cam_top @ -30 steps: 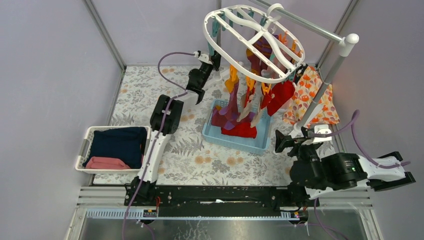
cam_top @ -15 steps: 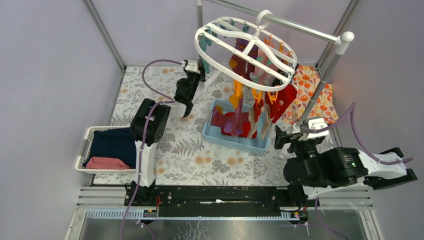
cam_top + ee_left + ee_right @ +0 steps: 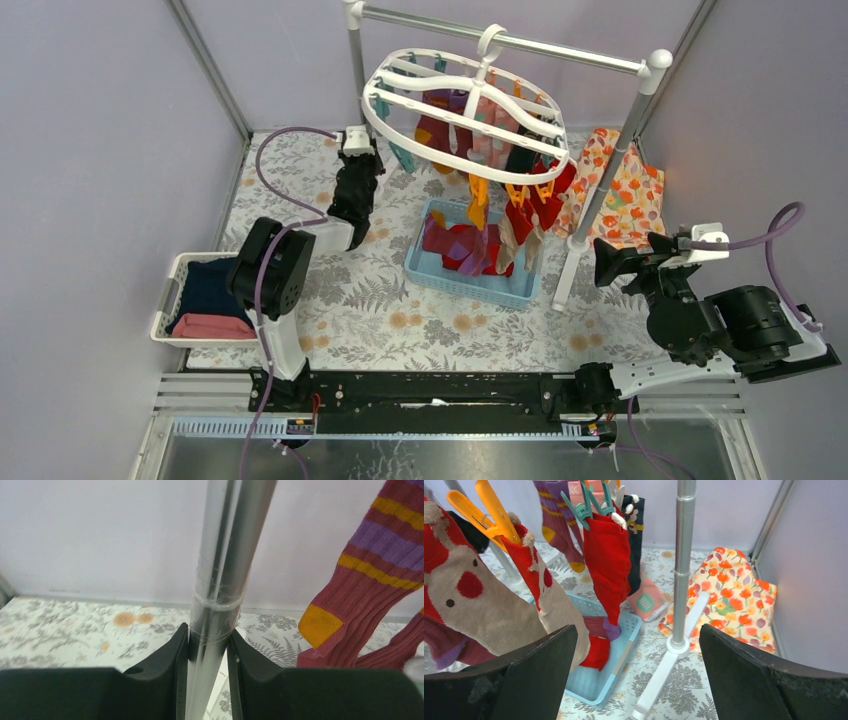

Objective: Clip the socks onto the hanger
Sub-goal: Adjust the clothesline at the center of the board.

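Clipped socks [image 3: 606, 565] hang over a blue basket [image 3: 591, 686], beside a grey pole [image 3: 684, 560] and floral cloth [image 3: 734, 595].

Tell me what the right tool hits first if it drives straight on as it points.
Probably the rack's grey pole or its white foot, between the right tool's open jaws, just right of centre. The hanging red sock sits left of that; depth is unclear.

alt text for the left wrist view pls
The left gripper is clamped on a vertical silver rack pole at centre frame. To its right hangs a maroon sock with purple and orange stripes, over a floral-print tabletop, pale wall behind.
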